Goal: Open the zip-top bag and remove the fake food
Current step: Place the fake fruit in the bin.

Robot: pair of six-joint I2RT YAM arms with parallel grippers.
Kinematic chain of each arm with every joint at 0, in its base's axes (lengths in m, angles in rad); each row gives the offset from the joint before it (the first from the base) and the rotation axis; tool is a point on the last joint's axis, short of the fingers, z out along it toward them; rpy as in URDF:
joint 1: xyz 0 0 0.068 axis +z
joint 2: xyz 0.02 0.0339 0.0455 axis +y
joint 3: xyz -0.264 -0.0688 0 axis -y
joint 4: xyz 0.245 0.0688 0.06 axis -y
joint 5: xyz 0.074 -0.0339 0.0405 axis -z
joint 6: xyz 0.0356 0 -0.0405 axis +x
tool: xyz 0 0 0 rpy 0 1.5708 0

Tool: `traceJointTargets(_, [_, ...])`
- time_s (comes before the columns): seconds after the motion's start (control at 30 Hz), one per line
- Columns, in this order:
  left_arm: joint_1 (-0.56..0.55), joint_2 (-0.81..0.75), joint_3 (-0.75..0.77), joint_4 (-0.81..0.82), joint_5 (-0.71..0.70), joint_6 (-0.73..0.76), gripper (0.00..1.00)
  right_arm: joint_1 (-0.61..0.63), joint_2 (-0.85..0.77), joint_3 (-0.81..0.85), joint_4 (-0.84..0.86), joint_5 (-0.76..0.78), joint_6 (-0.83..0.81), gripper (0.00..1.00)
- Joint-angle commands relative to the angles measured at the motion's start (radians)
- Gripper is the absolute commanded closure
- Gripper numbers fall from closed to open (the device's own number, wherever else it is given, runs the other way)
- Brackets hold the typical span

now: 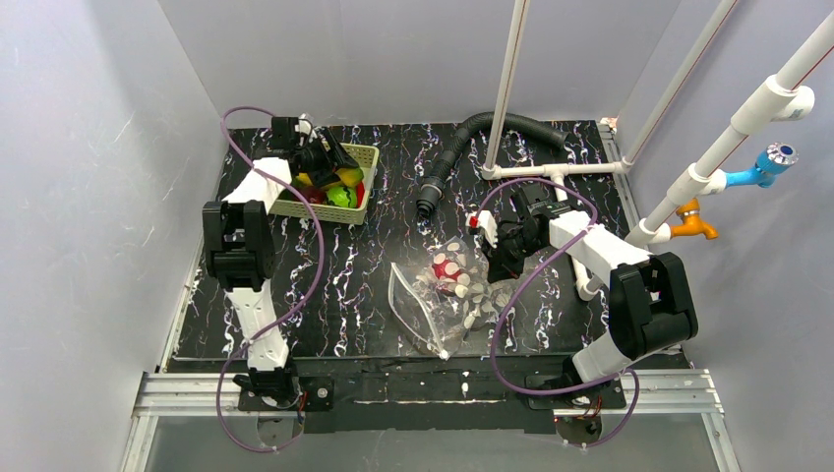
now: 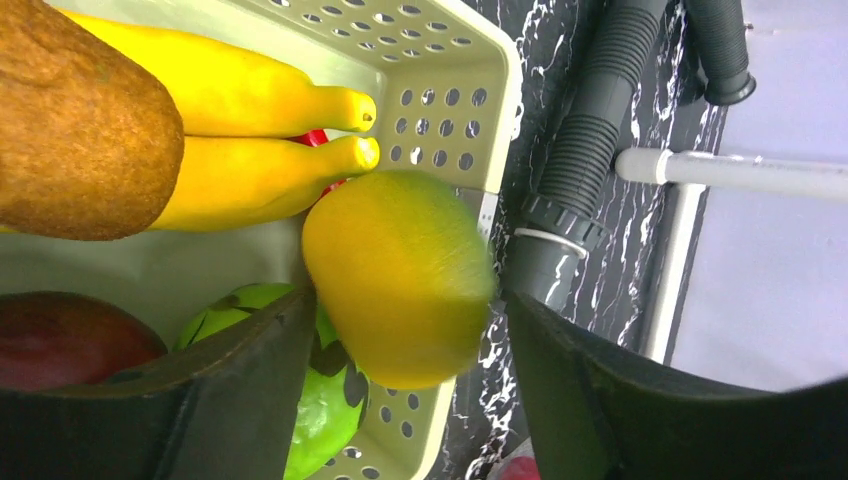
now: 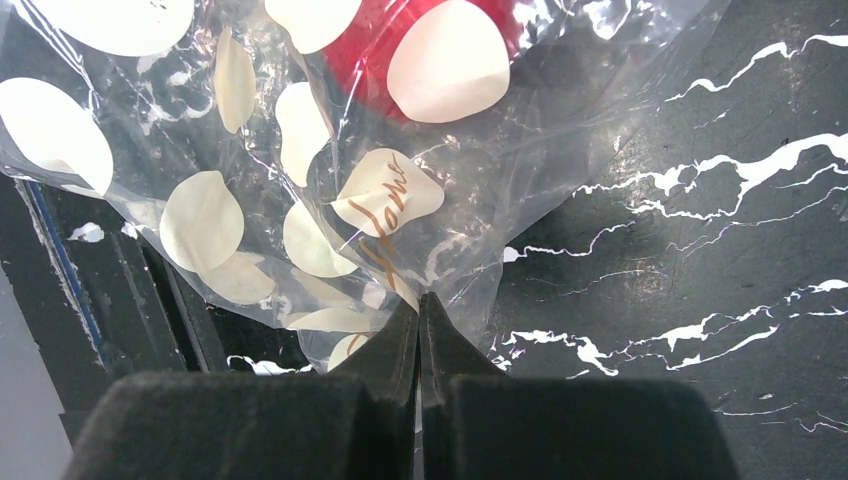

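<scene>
here the clear, white-spotted zip-top bag (image 1: pixel 433 307) holds a red piece (image 1: pixel 442 267).

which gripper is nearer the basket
Left. The left gripper is right over the basket; the right gripper is well off to its right, pinching the bag.

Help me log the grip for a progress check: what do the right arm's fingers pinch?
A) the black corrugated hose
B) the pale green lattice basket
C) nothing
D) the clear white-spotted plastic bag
D: the right arm's fingers are shut on the clear white-spotted plastic bag in the wrist view.
</scene>
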Motion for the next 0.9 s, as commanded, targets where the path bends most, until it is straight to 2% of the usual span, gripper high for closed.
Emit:
traceJointTargets(0.0, [-0.008,0.004,0.084,-0.078,-0.028,0.028,0.27,-0.006,-0.018,0.008,-0.021,-0.029,-0.013,0.99])
traceJointTargets(0.1, [-0.009,0.004,0.095,-0.092,-0.032,0.044,0.19,-0.006,-0.02,0.009,-0.021,-0.031,-0.013,0.99])
traceJointTargets(0.37, [-0.01,-0.09,0.041,-0.06,-0.057,0.089,0.15,-0.006,-0.022,0.009,-0.023,-0.032,-0.015,0.99])
traceJointTargets(0.43, [-0.011,-0.154,0.007,-0.039,-0.078,0.1,0.07,-0.006,-0.021,0.009,-0.023,-0.033,-0.015,0.99])
traceJointTargets(0.53, [-0.01,-0.262,-0.077,0.002,-0.1,0.114,0.02,-0.006,-0.023,0.007,-0.022,-0.033,-0.015,0.99])
traceJointTargets(0.87, [0.0,-0.587,-0.431,0.121,-0.106,0.08,0.02,-0.006,-0.023,0.005,-0.022,-0.04,-0.021,0.99])
